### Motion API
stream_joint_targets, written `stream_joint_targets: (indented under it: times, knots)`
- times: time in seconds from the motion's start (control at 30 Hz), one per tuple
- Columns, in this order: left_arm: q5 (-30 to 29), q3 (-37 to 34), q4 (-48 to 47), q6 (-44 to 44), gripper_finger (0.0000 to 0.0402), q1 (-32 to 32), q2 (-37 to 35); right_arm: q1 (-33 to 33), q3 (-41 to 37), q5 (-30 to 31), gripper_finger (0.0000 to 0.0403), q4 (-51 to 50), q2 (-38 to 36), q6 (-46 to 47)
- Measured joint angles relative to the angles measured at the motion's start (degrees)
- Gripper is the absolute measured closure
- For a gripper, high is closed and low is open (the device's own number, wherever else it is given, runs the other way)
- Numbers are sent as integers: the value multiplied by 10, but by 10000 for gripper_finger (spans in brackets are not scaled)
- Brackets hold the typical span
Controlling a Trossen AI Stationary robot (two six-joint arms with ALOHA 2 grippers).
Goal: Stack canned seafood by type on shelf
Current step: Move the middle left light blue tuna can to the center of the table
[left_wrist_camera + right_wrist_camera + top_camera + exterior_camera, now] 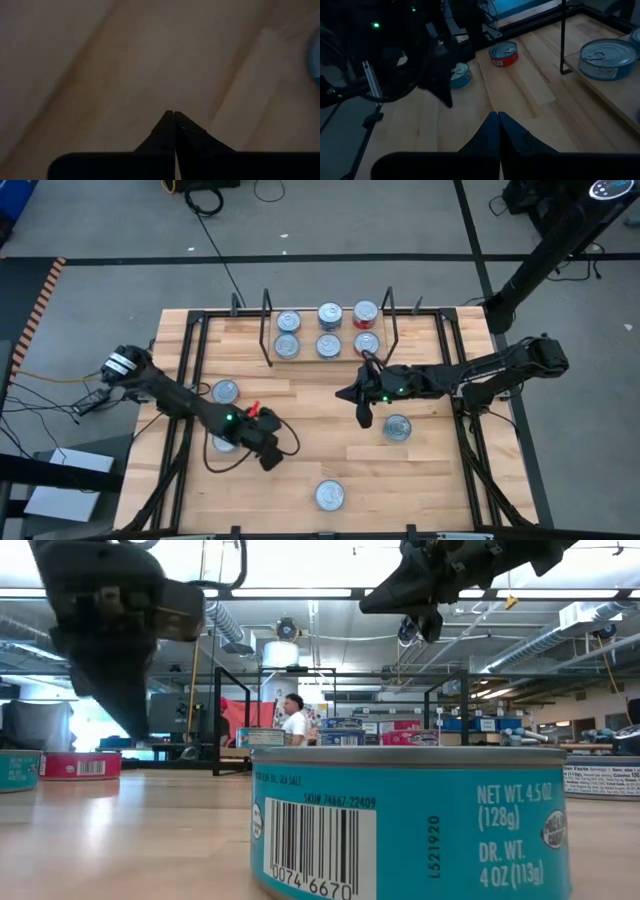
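The shelf [330, 358] is a narrow light-wood board with black wire uprights at the table's far edge. Six tins rest on it in two rows. The right-hand pair [366, 343] shows red sides. Loose tins stand on the table: one [226, 391] at the left, one [222, 442] partly under my left arm, one [397, 427] right of centre, and a blue one [330, 495] [410, 820] near the front edge. My left gripper [268, 455] [173, 114] is shut and hovers over bare wood. My right gripper [362, 415] [497, 115] is shut and hangs left of the tin right of centre.
Black frame rails [185, 380] run along the table's left and right sides. In the right wrist view a red tin [503, 53] and a blue tin [460, 75] stand beyond my left arm [395, 55]. A person [295, 720] stands far behind the table.
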Motion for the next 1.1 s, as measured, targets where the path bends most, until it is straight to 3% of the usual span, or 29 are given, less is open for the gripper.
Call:
stream_joint_targets:
  times: [0.23, 0.43, 0.8, 1.1]
  knots:
    - [31, 9, -192, -53, 401, -6, -31, 2, 0, -3, 399, 4, -1, 2]
    - [76, 6, -278, -87, 401, -43, -32, 5, 0, -41, 380, 4, -1, 10]
    - [125, -50, -224, -183, 401, -100, -36, 3, 0, -44, 393, 4, -1, 10]
    - [53, -43, -105, -169, 401, -71, -32, 0, 0, -43, 398, 4, -1, -5]
